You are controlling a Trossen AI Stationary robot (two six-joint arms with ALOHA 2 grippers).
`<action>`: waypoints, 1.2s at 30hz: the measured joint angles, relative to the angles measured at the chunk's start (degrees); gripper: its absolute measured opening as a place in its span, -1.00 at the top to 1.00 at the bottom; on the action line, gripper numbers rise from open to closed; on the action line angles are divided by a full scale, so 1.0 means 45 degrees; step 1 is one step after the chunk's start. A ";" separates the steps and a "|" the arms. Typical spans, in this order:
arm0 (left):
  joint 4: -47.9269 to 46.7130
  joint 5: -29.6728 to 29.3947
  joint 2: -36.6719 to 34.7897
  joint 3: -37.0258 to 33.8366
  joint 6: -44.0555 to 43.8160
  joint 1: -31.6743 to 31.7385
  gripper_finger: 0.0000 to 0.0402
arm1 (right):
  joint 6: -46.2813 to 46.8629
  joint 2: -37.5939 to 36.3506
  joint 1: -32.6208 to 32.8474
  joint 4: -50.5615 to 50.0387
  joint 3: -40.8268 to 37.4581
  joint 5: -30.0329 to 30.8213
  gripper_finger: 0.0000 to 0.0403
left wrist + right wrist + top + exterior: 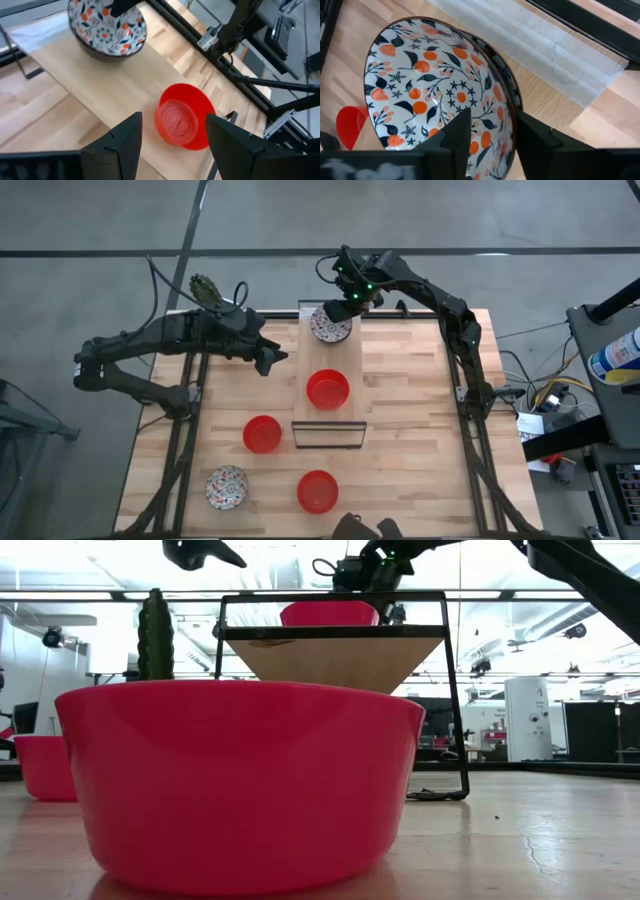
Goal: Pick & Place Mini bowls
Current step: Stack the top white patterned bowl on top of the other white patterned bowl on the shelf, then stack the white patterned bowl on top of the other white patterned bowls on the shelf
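Observation:
A white mini bowl with a red-and-dark pattern point(330, 326) sits at the far end of a raised wooden shelf point(345, 360). My right gripper point(345, 305) is over it and opening at its rim. A red mini bowl point(327, 390) rests on its base on the shelf's middle. My left gripper point(272, 360) is open and hovers just left of the shelf; in its wrist view the red bowl point(182, 122) shows beyond the fingers. On the table stand two more red bowls point(262, 434) point(317, 491) and another patterned bowl point(227, 487). My right gripper is letting go of the patterned bowl's rim point(512, 112), one finger point(457, 137) inside the bowl and one point(535, 142) outside. The fingers come from above, pointing down. In the left wrist view the bowl point(107, 27) looks set down on the shelf board, roughly upright.
A cactus in a pot point(205, 288) stands off the table's far left corner. The shelf's black metal frame point(327, 436) stands at mid-table. In the low view a red bowl point(240, 780) fills the foreground. Bare wood lies to the shelf's right point(410, 410).

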 joint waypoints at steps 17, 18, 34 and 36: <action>-0.0037 0.0010 0.0000 0.0000 -0.0542 0.0000 -0.04 | -0.0107 -0.0120 -0.0006 0.0088 0.0853 0.0374 0.22; -0.0037 0.0010 0.0000 0.0000 -0.0571 0.0000 -0.04 | -0.0112 -0.0125 -0.0023 0.0097 0.0887 0.0461 0.22; -0.3506 0.1107 0.0000 -0.0163 -0.0591 -0.0855 -0.04 | -0.0621 -0.1028 0.0213 0.0193 0.0884 0.0392 0.22; -0.4020 0.1107 0.0000 -0.0302 -0.0720 -0.1400 -0.04 | -0.0820 -0.1346 0.0359 0.0378 0.0884 0.0390 0.22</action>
